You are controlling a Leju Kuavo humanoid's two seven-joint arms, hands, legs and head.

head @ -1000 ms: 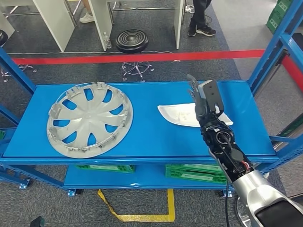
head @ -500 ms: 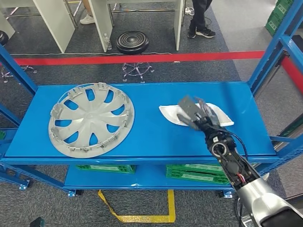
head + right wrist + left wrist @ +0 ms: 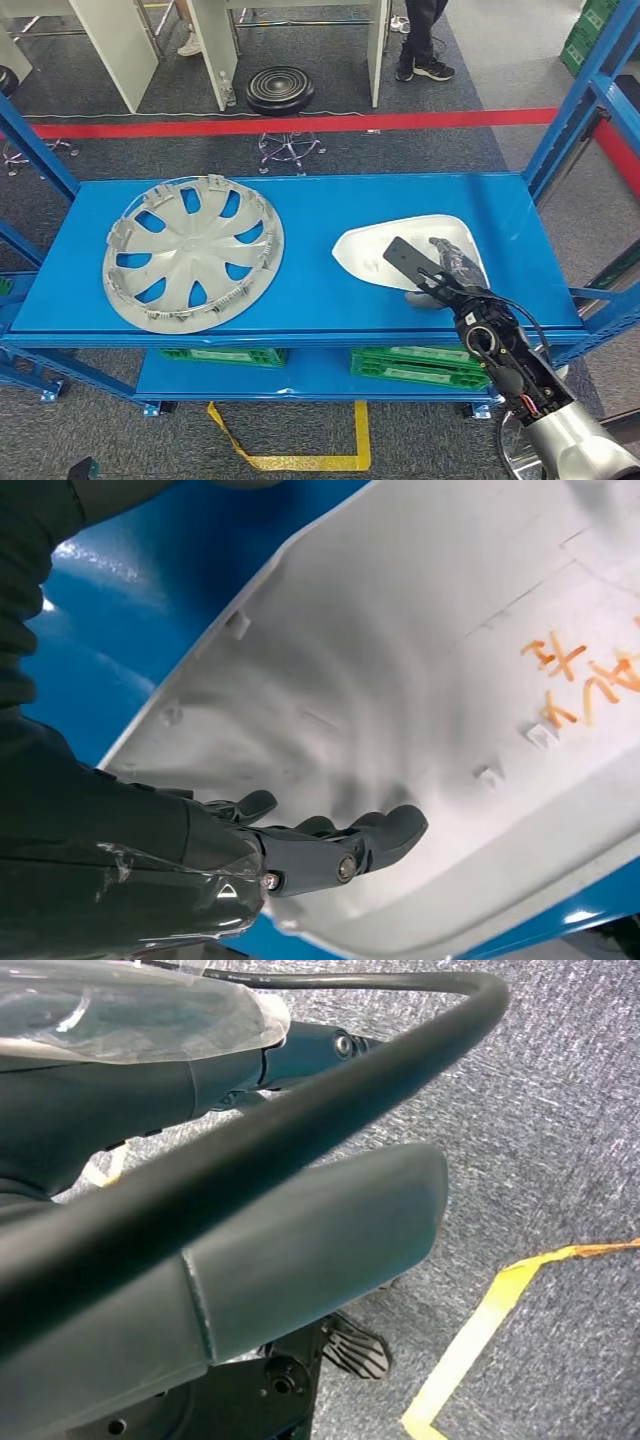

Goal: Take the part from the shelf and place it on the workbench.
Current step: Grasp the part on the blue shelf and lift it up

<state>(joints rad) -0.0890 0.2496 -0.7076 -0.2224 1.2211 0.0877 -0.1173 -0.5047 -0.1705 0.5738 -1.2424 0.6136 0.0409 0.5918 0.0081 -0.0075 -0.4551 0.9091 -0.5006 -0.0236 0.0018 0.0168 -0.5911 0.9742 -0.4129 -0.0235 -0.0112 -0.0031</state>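
The white part (image 3: 404, 250) lies on the blue shelf (image 3: 317, 290), toward the shelf's right end, well apart from the silver wheel cover (image 3: 192, 250) at its left end. The right hand (image 3: 438, 272) reaches over the near edge of the part. In the right wrist view its dark fingers (image 3: 377, 835) lie spread against the part's pale inner surface, near some orange handwriting (image 3: 581, 675), and the part's rim looks tilted up off the shelf on that side. Whether the thumb closes underneath I cannot tell, so the hold is not certain.

This looks like the grasping step: the part is being taken but is not yet clear of the shelf. The next move calls for a firm clamp on the rim, then a lift and a carry to the workbench.

In the left wrist view the left hand (image 3: 317, 1240) hangs over grey carpet; its fingers cannot be judged.
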